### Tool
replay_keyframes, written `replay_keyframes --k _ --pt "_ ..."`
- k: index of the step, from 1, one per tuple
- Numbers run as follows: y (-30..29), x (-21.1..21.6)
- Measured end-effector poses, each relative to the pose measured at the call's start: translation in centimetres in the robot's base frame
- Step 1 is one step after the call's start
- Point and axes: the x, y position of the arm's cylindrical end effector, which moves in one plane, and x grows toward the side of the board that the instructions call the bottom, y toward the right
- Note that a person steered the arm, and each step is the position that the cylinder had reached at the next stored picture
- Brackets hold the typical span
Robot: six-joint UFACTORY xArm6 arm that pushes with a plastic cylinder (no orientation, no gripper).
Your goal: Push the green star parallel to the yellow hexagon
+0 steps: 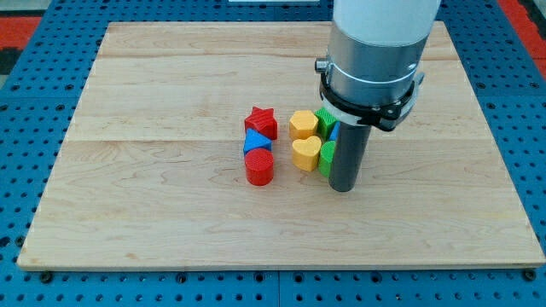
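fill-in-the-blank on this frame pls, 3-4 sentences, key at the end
1. The red star sits at the ____ end of a column above the blue block and the red cylinder.
2. The block directly below the yellow hexagon is a yellow ____.
3. My tip stands at the view's ____ edge of the yellow and green cluster.
4. The wooden board rests on a ____ pegboard.

Missing words: top; heart; right; blue

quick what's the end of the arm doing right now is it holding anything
No gripper: a bare rod, holding nothing. My tip is down at the board, in front of the right part of a green block.
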Motion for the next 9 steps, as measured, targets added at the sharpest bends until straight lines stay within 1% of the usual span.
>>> replay_keyframes --k 1,2,3,4,5,6,7,8,9 --pt "4.0 0.0" --pt "8.6 -3.2" --pt "8.8 -8.8" --pt "2.8 -11.7" --pt "-0.1 -11.8" --pt "-0.1 -11.8" --pt "0.7 -11.6" --pt "3.5 -11.5" --pt "4.3 -11.0"
